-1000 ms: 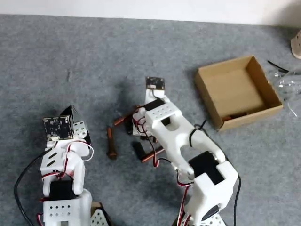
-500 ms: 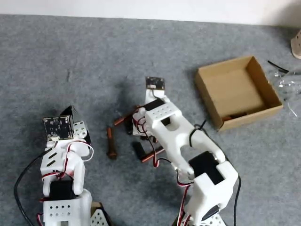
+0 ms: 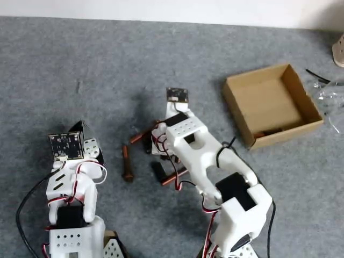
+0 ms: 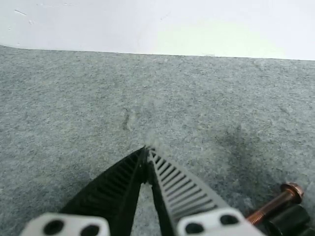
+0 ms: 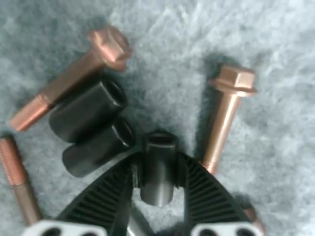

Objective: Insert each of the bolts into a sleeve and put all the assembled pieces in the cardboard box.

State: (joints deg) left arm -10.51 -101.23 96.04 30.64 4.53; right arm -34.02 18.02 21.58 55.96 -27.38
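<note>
Black cylindrical sleeve (image 5: 157, 179) stands between the jaws of the right gripper (image 5: 158, 161), its open end pointing away from the wrist. Two more black cylindrical sleeves (image 5: 88, 110) lie side by side, touching each other; the nearer one (image 5: 98, 146) just touches the outside of one jaw. A copper hex-head bolt (image 5: 226, 115) lies just beside the other jaw, head pointing away from the gripper. A second copper hex-head bolt (image 5: 74, 78) lies slanted past the sleeve pair, touching the farther sleeve. A threaded copper shank (image 5: 17, 184) lies near the same side, apart from the jaws.

The left gripper (image 4: 146, 153) has its ribbed black jaws closed together, tip to tip, with nothing between them, above bare grey felt-like table covering (image 4: 157, 98). Off to one side of these jaws lies a copper bolt end (image 4: 273, 206) beside a dark sleeve (image 4: 290, 221).

From the overhead camera, the left gripper (image 3: 80, 126) sits apart from a lone copper bolt (image 3: 127, 163). An open, shallow brown cardboard box (image 3: 269, 102) rests well apart from both pairs of jaws, beyond the right arm.
</note>
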